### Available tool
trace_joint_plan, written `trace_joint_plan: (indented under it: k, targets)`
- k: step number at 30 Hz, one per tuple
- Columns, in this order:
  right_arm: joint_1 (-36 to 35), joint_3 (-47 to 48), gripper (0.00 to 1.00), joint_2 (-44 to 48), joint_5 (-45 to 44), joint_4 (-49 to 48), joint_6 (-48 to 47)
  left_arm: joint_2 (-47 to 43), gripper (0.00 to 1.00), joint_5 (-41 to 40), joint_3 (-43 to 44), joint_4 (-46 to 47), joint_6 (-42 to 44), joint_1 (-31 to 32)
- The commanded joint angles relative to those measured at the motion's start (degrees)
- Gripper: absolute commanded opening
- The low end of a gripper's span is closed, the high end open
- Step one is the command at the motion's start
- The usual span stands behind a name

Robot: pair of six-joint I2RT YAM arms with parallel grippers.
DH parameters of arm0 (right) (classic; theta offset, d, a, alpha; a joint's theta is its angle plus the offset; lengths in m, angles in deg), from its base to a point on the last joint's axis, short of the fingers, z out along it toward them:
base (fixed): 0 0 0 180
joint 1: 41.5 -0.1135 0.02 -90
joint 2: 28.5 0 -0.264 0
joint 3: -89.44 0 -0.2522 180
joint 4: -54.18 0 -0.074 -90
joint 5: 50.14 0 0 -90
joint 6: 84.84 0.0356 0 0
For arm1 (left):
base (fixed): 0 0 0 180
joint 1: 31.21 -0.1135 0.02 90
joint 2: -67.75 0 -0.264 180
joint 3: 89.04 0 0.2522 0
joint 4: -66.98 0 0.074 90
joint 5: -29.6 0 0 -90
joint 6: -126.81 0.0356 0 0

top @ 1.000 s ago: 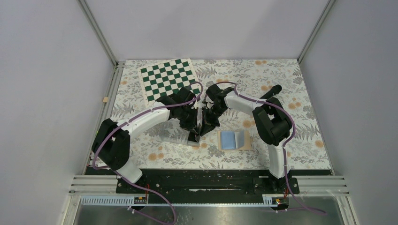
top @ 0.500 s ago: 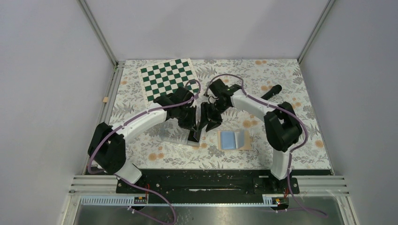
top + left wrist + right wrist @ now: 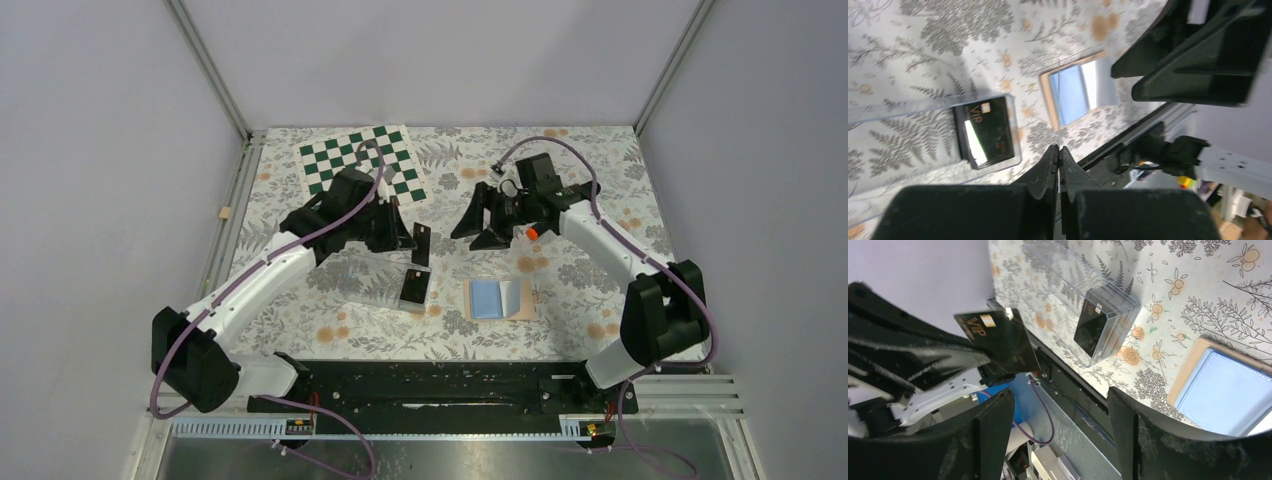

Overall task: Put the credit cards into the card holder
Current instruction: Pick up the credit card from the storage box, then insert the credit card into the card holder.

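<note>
The left tool (image 3: 408, 236), left of centre in the top view, is clamped shut on one black credit card (image 3: 422, 245), pinched by its edge and held above the surface (image 3: 620, 180). In the left wrist view the tool's fingers (image 3: 1045, 165) meet on this card (image 3: 1059, 100), which shows edge-on as a thin vertical line. In the right wrist view the same card (image 3: 998, 337) sits at the upper left of the frame, tilted, with gold "VIP" lettering on its face.

The chessboard mat (image 3: 330, 165), at the upper left of the top view, is green and white. It lies flat on the floral surface and is partly covered by the left arm (image 3: 260, 280).

The clear tray (image 3: 372, 290), below the left tool in the top view, carries the other credit cards (image 3: 414, 287) at its right end. In the right wrist view they form a short stack (image 3: 1103, 322), the top one black.

The card holder (image 3: 497, 298), at lower centre, lies just right of the tray and apart from it. It is open and flat, light blue lining up, with a tan border.

The right tool (image 3: 478, 226), right of centre, has its jaws spread wide and grips nothing. It faces the held card, near it but not touching. Its fingers (image 3: 990, 440) frame the lower edge of the right wrist view.
</note>
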Motion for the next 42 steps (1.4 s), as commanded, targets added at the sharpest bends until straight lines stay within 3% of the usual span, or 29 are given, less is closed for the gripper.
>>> trace_joint_plan:
  k: [1,4,9,16,27,28,30,35,37,40,42]
  targets:
    - [3.1,-5.9,0.75,4.8,12.5,-13.0,5.0,-3.7,0.0,10.7,-3.1,14.2,-5.7,-2.5]
    - [3.2,-9.5,0.74,6.2,18.2,-20.9,8.2,-4.2,0.0,15.4,-4.7,20.8,-7.6,-2.7]
    - [3.1,-16.1,0.71,6.3,24.1,-43.9,22.1,-3.4,0.0,22.1,-6.1,28.0,-10.9,-2.7]
    - [3.0,-20.6,0.43,2.3,27.1,-72.7,43.8,-3.4,0.0,22.9,-7.8,30.4,-12.3,-2.8]
    - [2.4,-22.1,0.12,2.8,30.0,-78.4,47.4,-3.4,0.0,21.6,-8.8,30.6,-12.6,-2.8]
    - [2.4,-22.4,0.02,3.1,30.0,-78.4,47.4,-3.3,0.0,21.5,-8.9,30.5,-12.7,-2.7]
    - [2.3,-22.7,0.0,3.4,30.0,-78.4,47.4,-3.3,0.01,21.4,-8.9,30.3,-12.7,-2.7]
    - [2.3,-22.5,0.0,4.5,29.4,-71.8,43.0,-3.6,0.33,19.8,-9.3,28.9,-11.8,-2.7]
    - [2.4,-21.5,0.0,6.0,27.6,-60.0,34.5,-3.7,0.41,18.7,-9.4,27.7,-11.2,-2.7]
    - [2.4,-17.3,0.0,8.5,21.0,-31.6,11.9,-3.2,0.45,16.6,-9.7,24.8,-10.1,-2.7]
    - [2.4,-14.7,0.0,9.3,15.6,-17.4,2.5,-2.7,0.47,15.7,-10.1,23.4,-9.7,-2.7]
